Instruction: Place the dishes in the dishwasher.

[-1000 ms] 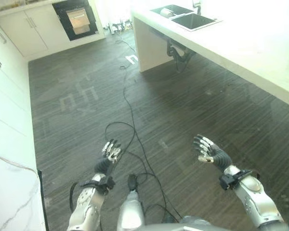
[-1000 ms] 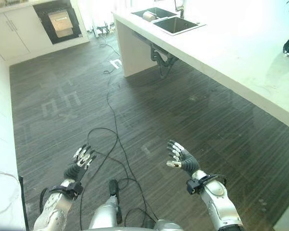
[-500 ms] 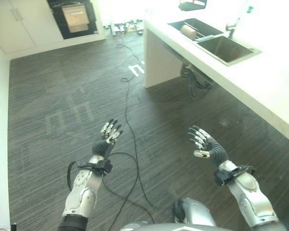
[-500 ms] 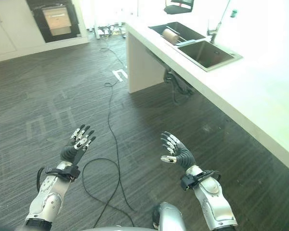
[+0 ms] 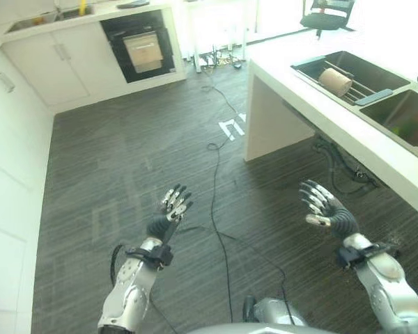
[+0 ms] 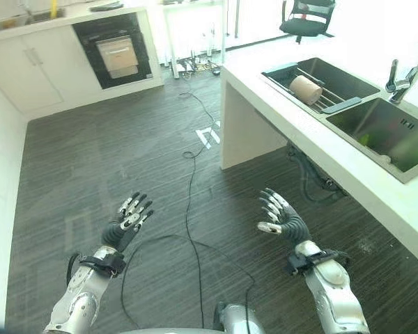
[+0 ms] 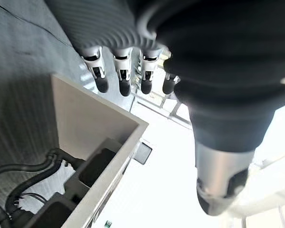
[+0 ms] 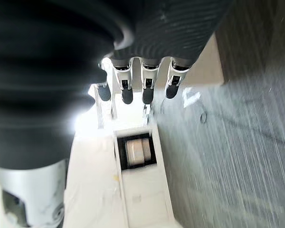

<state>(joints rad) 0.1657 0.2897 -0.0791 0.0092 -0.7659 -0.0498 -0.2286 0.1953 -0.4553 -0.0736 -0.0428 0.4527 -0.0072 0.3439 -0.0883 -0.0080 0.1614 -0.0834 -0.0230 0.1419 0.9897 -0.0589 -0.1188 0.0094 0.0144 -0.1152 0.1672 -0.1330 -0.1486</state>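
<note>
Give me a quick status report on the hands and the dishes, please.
Left hand and right hand open, empty, raised over the dark wood-grain floor. Tan cylindrical item lying on the rack in the steel double sink. Nothing blocking the way there.

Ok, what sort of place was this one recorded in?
A home-style kitchen, most likely: a white counter with a double sink and tap, a built-in oven set among white cabinets, and dark wood-look flooring.
</note>
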